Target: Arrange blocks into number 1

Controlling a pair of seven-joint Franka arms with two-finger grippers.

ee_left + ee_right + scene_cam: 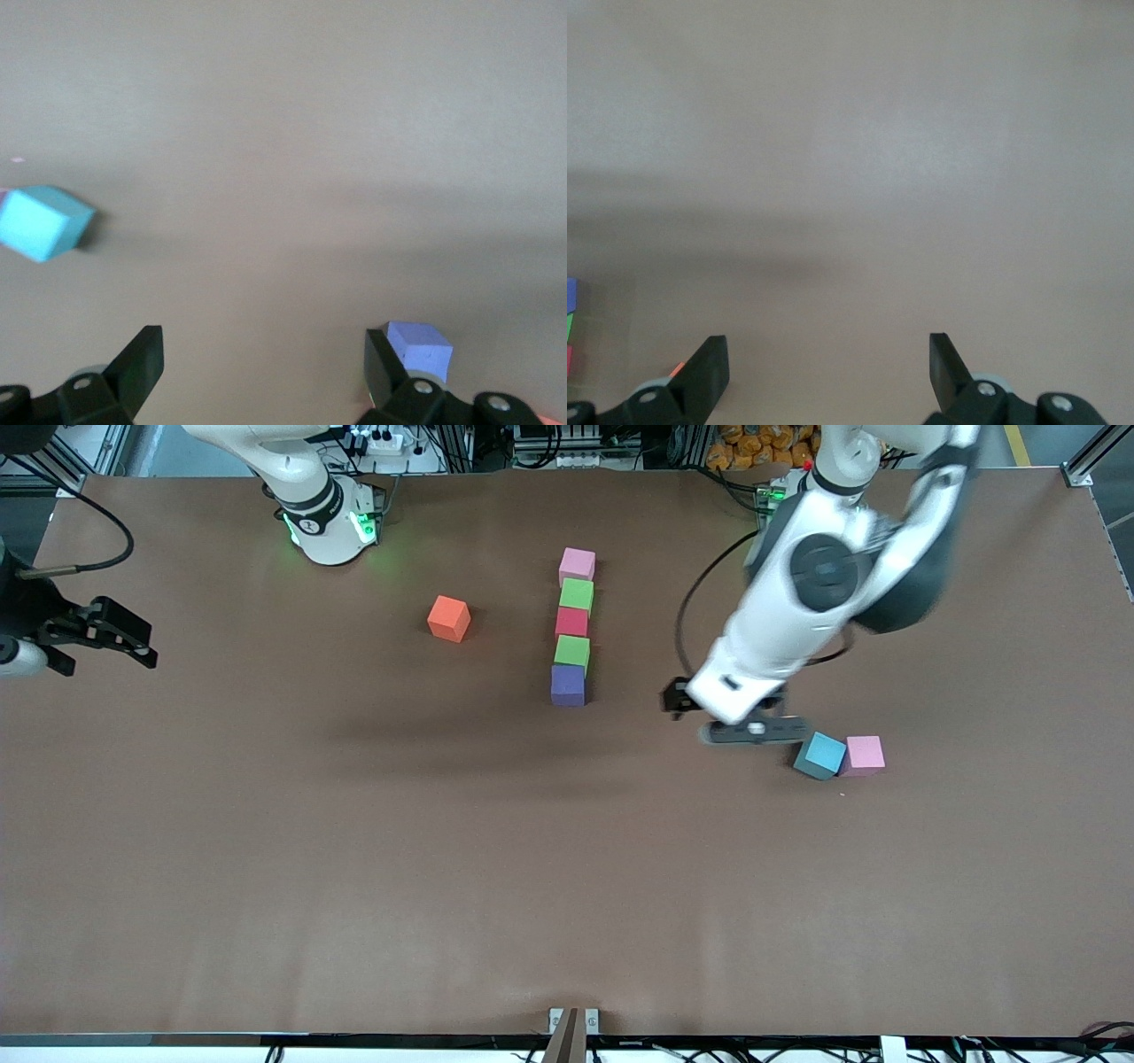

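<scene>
Five blocks stand in a straight touching column mid-table: pink [577, 564] farthest from the front camera, then light green [577, 593], red [571, 622], light green [572, 652] and purple [568, 685] nearest. My left gripper [753, 732] hangs open and empty over bare table between that column and the teal-blue cube [820, 755]. Its wrist view shows the left gripper [264, 363] with jaws wide apart, the purple block [423, 347] beside one finger and the teal-blue cube [44, 221] off to the side. My right gripper [146, 646] [829, 367] waits open at the right arm's end of the table.
An orange cube [449, 618] sits alone toward the right arm's side of the column. A second pink cube [864, 755] touches the teal-blue cube toward the left arm's end. The right wrist view catches the column's edge [570, 328].
</scene>
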